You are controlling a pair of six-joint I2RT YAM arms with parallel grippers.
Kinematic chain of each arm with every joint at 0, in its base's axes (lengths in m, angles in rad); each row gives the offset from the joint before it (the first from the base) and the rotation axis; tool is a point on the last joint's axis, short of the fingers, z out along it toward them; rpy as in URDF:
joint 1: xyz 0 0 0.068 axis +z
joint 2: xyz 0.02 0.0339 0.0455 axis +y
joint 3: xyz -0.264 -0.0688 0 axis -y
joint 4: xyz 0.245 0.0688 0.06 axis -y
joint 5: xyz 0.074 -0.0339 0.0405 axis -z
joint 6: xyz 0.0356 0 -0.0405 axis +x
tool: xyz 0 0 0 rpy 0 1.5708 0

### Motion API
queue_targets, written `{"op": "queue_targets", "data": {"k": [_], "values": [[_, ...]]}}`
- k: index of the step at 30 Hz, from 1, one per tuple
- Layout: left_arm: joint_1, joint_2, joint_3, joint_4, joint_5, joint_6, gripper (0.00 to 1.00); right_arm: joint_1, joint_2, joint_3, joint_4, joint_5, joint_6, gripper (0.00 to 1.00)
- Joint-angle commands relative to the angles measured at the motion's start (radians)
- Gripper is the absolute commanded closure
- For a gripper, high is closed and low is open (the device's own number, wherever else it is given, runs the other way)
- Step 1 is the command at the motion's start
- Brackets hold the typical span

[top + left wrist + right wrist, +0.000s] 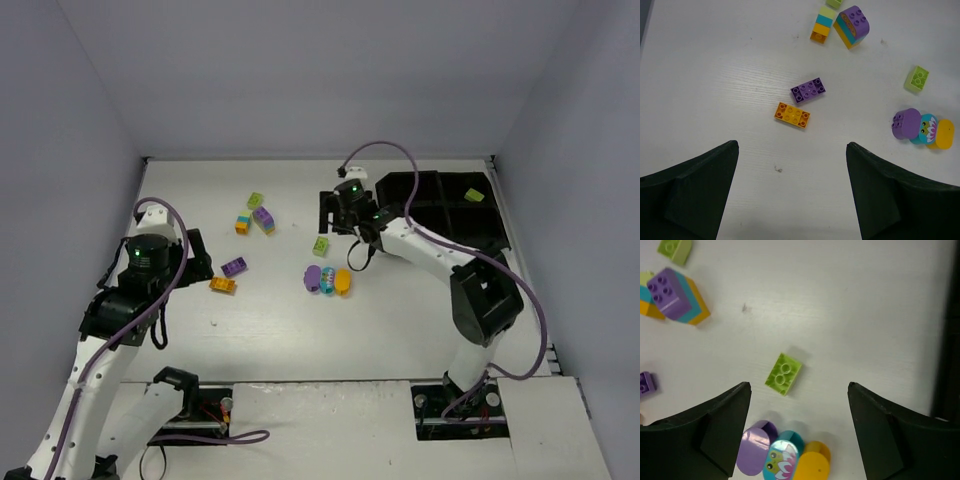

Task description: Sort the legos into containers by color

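Sitting at the table's far right, the tray is holding one lime piece in a far compartment. The right gripper is hovering just left of the tray, jaws apart and gripping nothing. It is looking down on the loose lime brick, which is lying on the table between the jaws, slightly toward the left one. The brick's long axis is running nearly along the gripper's forward line, a little tilted, so the jaws would likely be closing across its short sides. The rounded trio is lying just beside it on the near side, probably the only crowding. The left gripper, also wide apart and empty, is facing the purple brick and orange brick, well apart from the lime one.
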Motion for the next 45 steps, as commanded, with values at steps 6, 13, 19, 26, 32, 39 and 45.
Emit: {"op": "queue_targets", "data": {"k": [6,13,19,26,32,39,45], "values": [[-0.004,-0.050,0.000,-0.045,-0.001,-0.032,0.18,0.132,0.188,0.069,0.063,0.127,0.125,0.27],[-0.004,-0.093,-0.004,-0.068,0.002,-0.075,0.18,0.162,0.295,0.105,0.062,0.189,0.227,0.34],[-0.004,-0.093,-0.009,-0.068,0.015,-0.093,0.18,0.163,0.354,0.132,0.062,0.241,0.221,0.46],[-0.004,-0.085,-0.004,-0.070,0.010,-0.087,0.18,0.142,0.336,0.139,0.066,0.298,0.164,0.90],[-0.004,-0.070,-0.006,-0.061,-0.002,-0.084,0.18,0.018,0.208,0.198,0.095,0.230,-0.031,1.00],[-0.004,-0.029,-0.003,-0.025,0.009,-0.092,0.18,-0.252,0.062,0.208,0.117,0.164,-0.250,1.00],[-0.003,0.008,0.000,0.010,0.006,-0.095,0.18,-0.533,0.064,0.221,0.118,0.022,-0.313,0.96]]}}
